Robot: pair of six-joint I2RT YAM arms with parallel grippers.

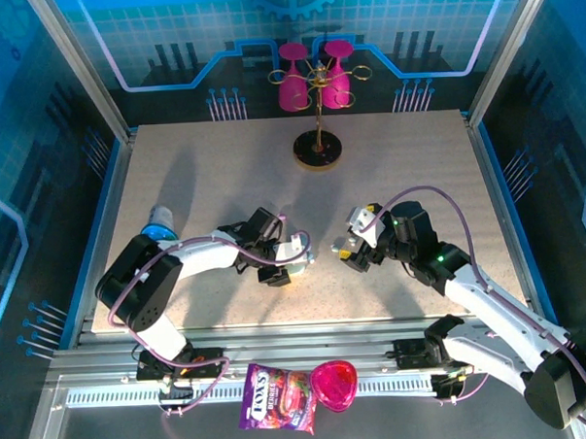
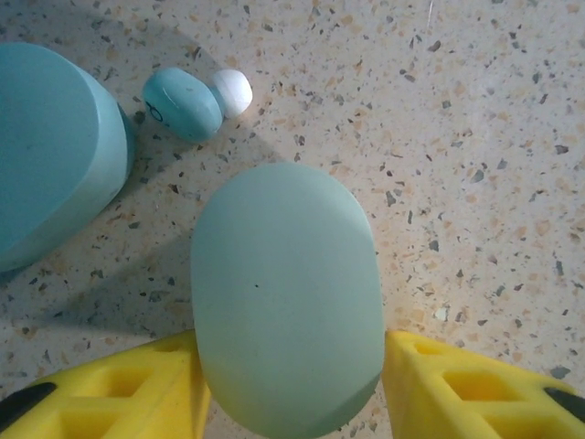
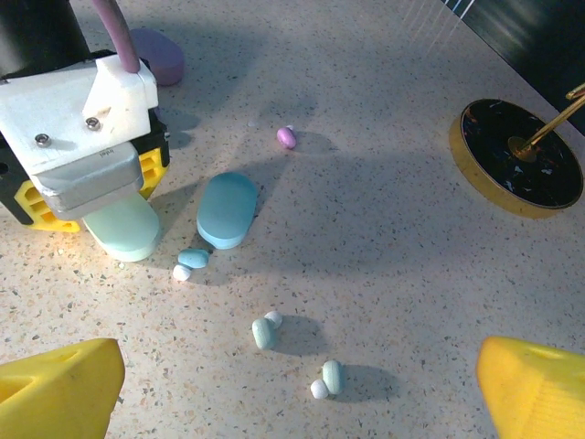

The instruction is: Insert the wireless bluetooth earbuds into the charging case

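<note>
While my left gripper pinches the pale green charging case, one earbud lies at its eleven o'clock; my right gripper stands spread.

Surface: pale, dark-speckled stone pattern. On it lay:
- pale green charging case
- blue case, just beside the first
- lilac case, apart from both
- three pale blue earbuds, white-tipped
- one lilac earbud
- black stand base, gold-rimmed
- blue round cap, near the left edge

Loose earbuds beside mint case
</note>
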